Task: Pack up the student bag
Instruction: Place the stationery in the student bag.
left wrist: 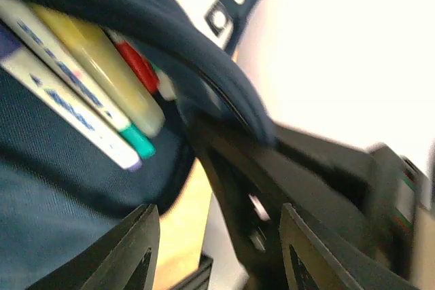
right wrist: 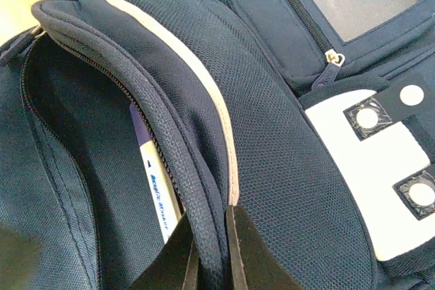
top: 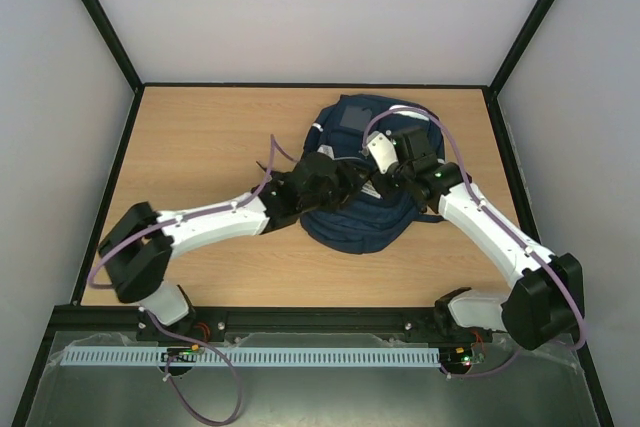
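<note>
Both arms stretch forward, bent at the elbow, meeting over the student bag (top: 350, 222), which lies on the tabletop (top: 200, 137). The right tool (right wrist: 211, 236) is clenched on the bag's zippered opening rim. The left tool (left wrist: 216, 219) stands released at that opening, grasping nothing. Navy mesh fabric, white patches; markers (left wrist: 81, 93) lie inside the bag

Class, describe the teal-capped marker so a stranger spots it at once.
Find the large navy-blue fabric backpack on the wooden table. Look inside its open mouth. Yours is the white marker ending in a teal cap, between a yellow marker and a purple-tipped one.
</note>
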Robot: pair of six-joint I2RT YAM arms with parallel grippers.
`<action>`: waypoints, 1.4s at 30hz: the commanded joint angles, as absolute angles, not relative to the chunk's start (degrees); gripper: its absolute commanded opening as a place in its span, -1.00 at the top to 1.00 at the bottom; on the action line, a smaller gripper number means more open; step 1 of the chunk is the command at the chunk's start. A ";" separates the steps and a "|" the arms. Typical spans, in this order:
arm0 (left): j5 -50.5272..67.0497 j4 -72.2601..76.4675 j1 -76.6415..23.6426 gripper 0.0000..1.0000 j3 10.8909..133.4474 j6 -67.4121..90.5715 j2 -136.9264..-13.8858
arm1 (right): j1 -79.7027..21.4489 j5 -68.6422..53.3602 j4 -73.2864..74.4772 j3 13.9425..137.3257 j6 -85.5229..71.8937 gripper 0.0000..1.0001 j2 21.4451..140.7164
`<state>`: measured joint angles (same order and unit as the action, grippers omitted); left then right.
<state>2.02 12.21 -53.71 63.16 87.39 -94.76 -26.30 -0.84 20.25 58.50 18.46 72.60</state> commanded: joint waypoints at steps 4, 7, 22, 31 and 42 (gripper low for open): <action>1.52 4.70 -55.55 -0.05 54.04 78.02 -83.43 | -26.63 -6.84 20.23 52.51 23.27 0.94 68.30; -0.35 1.33 -54.94 -0.04 51.45 72.75 -80.56 | -26.63 -10.71 20.77 47.48 26.67 0.70 63.20; -12.18 -6.94 -38.13 -0.38 49.10 49.74 -79.36 | -22.08 -12.24 35.64 51.23 25.83 -0.28 55.52; 2.81 1.37 -32.43 -0.11 50.12 46.57 -93.04 | -5.49 1.08 27.11 55.18 16.15 -0.30 69.91; 7.54 5.16 -34.47 0.00 47.31 44.76 -94.62 | 3.17 -2.34 23.97 58.39 17.87 -0.27 88.11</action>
